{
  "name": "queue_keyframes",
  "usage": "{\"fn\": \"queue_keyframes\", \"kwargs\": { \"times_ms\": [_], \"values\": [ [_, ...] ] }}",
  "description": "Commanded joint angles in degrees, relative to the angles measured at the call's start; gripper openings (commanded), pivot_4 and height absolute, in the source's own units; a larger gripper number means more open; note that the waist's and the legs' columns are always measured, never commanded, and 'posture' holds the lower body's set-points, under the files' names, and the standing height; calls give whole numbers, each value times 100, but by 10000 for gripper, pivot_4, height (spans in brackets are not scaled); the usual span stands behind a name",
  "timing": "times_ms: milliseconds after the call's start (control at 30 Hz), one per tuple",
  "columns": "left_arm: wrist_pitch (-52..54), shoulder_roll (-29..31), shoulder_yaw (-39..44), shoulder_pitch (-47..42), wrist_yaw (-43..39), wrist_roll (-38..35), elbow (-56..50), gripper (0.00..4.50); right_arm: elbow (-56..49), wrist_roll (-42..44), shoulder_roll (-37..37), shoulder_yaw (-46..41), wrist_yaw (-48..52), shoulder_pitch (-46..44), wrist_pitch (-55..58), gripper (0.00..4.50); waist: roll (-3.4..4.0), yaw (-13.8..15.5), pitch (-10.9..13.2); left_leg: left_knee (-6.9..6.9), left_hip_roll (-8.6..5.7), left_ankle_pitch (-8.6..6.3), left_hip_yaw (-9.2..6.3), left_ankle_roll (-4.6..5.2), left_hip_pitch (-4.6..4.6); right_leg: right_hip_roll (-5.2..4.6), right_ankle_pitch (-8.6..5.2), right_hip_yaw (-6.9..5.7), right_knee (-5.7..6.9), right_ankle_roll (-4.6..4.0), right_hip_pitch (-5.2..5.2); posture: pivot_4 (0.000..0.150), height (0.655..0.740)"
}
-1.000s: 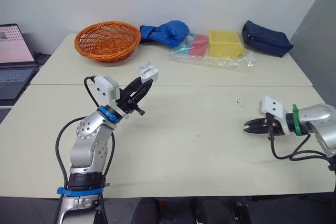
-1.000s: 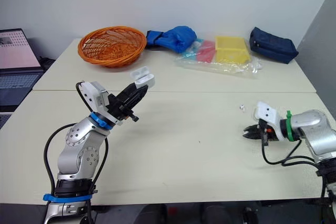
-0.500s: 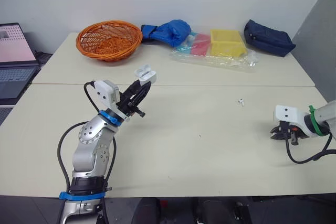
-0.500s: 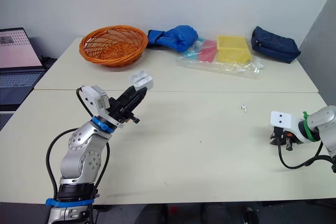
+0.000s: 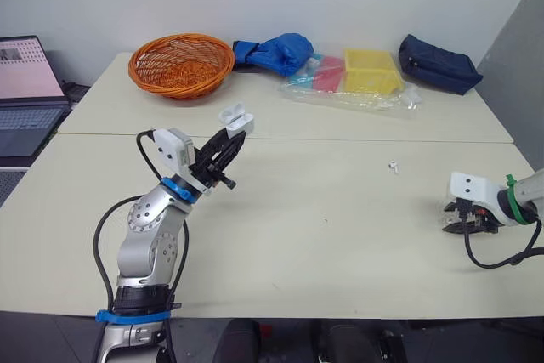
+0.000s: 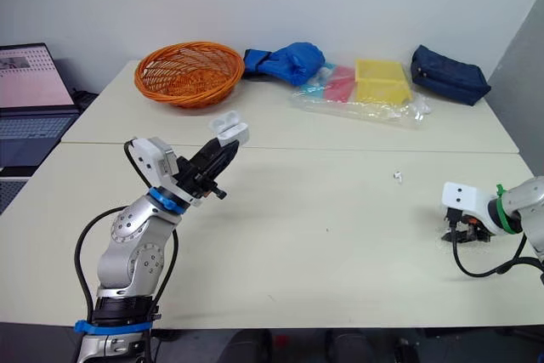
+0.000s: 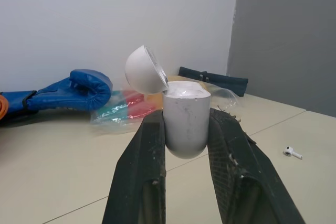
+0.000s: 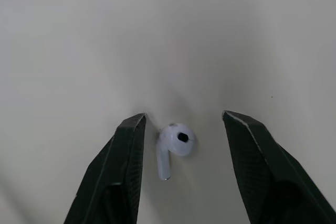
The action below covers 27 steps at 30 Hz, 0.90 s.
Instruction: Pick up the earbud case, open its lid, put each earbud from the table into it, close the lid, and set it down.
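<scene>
Left claw (image 5: 231,136) raised, gripping the open-lidded earbud case (image 7: 185,121); right claw (image 8: 184,116) points down, spread astride an earbud (image 8: 176,140), seemingly untouched.

Along the far edge of the pale beige table (image 5: 340,210) sit an orange woven wicker basket (image 5: 170,82), a blue padded boxing glove (image 5: 274,50), a clear plastic bag (image 5: 353,97) holding yellow and red packs, and a dark navy fabric pouch (image 5: 439,62). An open laptop (image 5: 30,82) stands off the table's left end.
</scene>
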Motion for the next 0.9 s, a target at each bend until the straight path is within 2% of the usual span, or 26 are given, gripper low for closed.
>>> {"fn": "queue_keyframes", "kwargs": {
  "times_ms": [33,900],
  "values": [
    [-37,-4,-9,-88,8,-72,-219,7317,80,-108,-84,53,122,133,199,23745,-1,4,0,1,0,0,0,0,0,0,0,0,0,0,2,1500,7400],
    [-172,-124,-50,82,111,7,-276,7317,428,-705,10,467,131,-396,46,23745,-1,13,-1,17,-4,0,3,0,3,-6,10,5,-1,14,10,1500,7400]
  ]
}}
